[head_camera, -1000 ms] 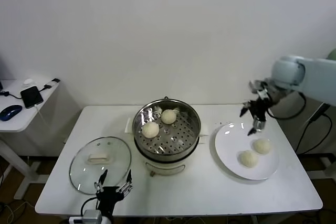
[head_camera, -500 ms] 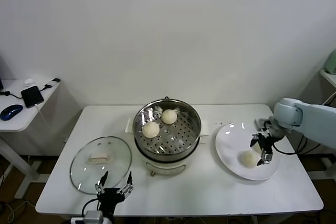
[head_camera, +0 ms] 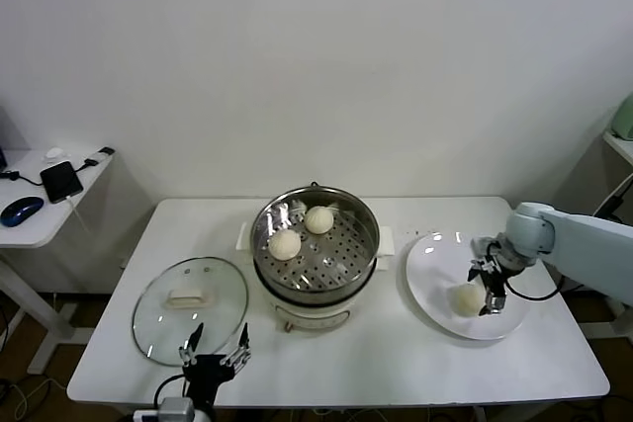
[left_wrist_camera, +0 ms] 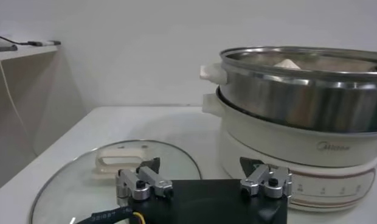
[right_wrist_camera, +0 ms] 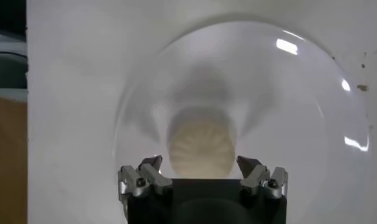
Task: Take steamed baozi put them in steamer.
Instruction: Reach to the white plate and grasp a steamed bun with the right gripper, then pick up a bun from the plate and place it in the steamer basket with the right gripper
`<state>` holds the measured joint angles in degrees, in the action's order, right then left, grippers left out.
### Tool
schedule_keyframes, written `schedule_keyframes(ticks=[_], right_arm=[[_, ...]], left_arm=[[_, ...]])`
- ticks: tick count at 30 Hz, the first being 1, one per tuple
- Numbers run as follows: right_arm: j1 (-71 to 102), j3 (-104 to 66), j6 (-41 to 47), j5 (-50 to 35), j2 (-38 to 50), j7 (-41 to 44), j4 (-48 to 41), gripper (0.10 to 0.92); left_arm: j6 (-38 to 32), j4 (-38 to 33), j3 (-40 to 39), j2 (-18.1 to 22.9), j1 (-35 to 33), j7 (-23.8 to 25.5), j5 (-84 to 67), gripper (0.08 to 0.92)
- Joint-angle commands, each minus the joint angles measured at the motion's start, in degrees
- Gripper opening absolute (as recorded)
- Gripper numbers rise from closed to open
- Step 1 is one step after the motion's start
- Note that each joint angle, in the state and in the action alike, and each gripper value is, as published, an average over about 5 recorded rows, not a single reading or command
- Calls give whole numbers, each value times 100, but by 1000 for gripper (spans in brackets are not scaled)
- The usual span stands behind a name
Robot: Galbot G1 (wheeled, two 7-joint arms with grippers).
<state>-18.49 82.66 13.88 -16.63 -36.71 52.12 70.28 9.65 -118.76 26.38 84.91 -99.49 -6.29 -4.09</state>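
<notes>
The steamer (head_camera: 315, 262) stands mid-table with two baozi (head_camera: 284, 244) (head_camera: 318, 218) on its perforated tray. On the white plate (head_camera: 432, 282) to its right, one baozi (head_camera: 464, 298) shows beside my right gripper (head_camera: 489, 289). The gripper hides the spot where the other lay. In the right wrist view the right gripper (right_wrist_camera: 200, 163) is open and low over the plate (right_wrist_camera: 298, 122), with one finger on each side of a baozi (right_wrist_camera: 202, 146). My left gripper (head_camera: 213, 351) is open and idle at the front table edge. It also shows in the left wrist view (left_wrist_camera: 204, 176).
The round glass lid (head_camera: 188, 295) lies flat left of the steamer, just beyond the left gripper, and shows in the left wrist view (left_wrist_camera: 109, 182) with the steamer wall (left_wrist_camera: 298, 97). A side table (head_camera: 40, 210) with a phone and a mouse stands far left.
My right gripper came down from above the plate's far edge onto the plate and now straddles a baozi. The left arm has not moved.
</notes>
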Motion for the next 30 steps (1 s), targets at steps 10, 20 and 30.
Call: schedule_keyframes(ticks=[10,20,30], right_arm=[[-671,-146,-240,-57,-138,492,-4,596],[-3973,1095,-1737,-1306,-1746,1280,68,585],[-4056,224,-3117,-963,-3552,1541,873,585]], left_arm=[[26,-30,-36,29,-19,-3,15,823],[52,-130,-77,17,-17,4,42,823],[48,-172,-100,-7,-51,-4,46,823]])
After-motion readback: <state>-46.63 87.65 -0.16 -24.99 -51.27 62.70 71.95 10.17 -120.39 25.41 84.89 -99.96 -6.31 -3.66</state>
